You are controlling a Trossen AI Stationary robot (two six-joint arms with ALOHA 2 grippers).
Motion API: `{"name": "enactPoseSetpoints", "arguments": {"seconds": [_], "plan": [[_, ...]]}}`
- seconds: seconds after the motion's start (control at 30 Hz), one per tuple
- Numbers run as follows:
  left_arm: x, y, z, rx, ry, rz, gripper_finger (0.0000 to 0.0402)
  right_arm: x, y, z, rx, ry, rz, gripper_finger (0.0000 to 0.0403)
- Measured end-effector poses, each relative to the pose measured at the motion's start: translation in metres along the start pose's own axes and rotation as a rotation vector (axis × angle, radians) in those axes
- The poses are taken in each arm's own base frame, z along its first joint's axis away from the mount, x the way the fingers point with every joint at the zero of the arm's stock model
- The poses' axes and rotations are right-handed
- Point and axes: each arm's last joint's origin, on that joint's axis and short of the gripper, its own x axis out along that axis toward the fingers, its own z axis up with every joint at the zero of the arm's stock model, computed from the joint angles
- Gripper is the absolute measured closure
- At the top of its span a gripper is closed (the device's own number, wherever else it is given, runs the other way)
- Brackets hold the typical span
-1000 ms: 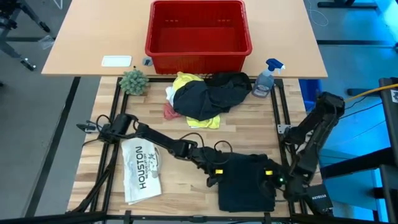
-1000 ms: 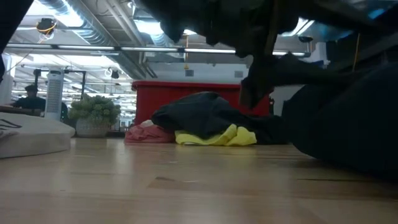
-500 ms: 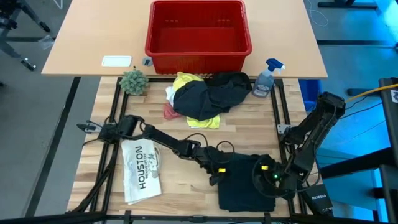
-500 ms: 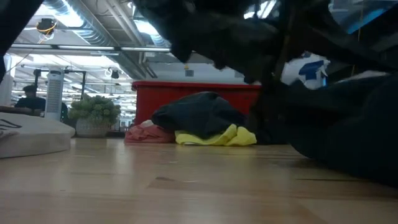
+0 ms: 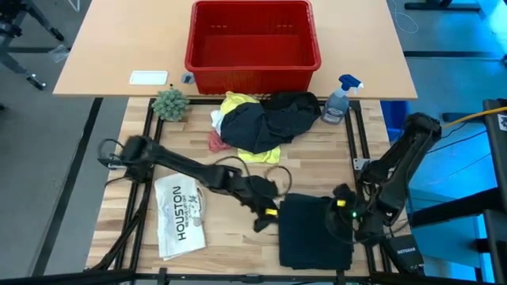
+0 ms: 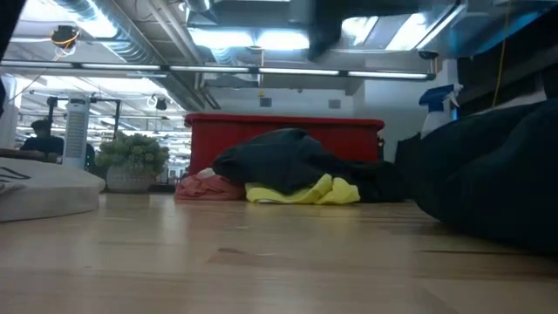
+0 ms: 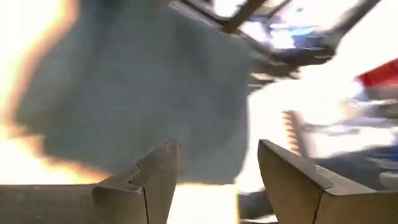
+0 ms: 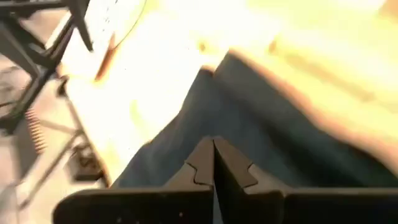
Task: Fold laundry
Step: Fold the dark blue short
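A dark folded garment [image 5: 315, 231] lies flat on the table near its front right, and bulks large in the low view [image 6: 497, 187]. My left gripper [image 5: 265, 220] hovers open at its left edge, nothing between the fingers [image 7: 217, 155]. My right gripper [image 5: 342, 222] hangs shut above its right part [image 8: 213, 146]. At the back lies a pile: dark trousers [image 5: 269, 123] over a yellow T-shirt [image 5: 236, 103], a pink cloth [image 5: 215, 143] and a white cloth [image 5: 215, 119].
A red basket [image 5: 252, 43] stands at the far edge behind the pile. A spray bottle [image 5: 339, 99] is at the back right, a small plant [image 5: 170, 103] at the back left. A flat white item printed HOUSTON [image 5: 181, 214] lies front left. Bare wood shows between pile and folded garment.
Both grippers have risen from the folded garment, which stays flat where it was. My left gripper went up and drew slightly toward the table's left, still open. My right gripper rose a little and turned, still shut. Both arms have left the low view's middle.
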Motion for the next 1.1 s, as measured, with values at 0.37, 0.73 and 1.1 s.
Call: {"name": "enactPoseSetpoints", "arguments": {"seconds": [0.37,0.73,1.1], "plan": [[-0.136,-0.029,0.018,0.043,-0.208,0.404,0.0194,0.019,0.007,0.108,-0.364,-0.096,-0.109,0.0256],[-0.174,0.016,0.028,0.188,-0.069,0.645,0.0194,0.049,-0.077,0.25,-0.181,-0.175,-0.309,0.0183],[-0.174,0.059,0.037,0.201,0.023,0.341,0.0194,0.079,-0.136,0.318,-0.276,-0.095,-0.279,0.0182]]}}
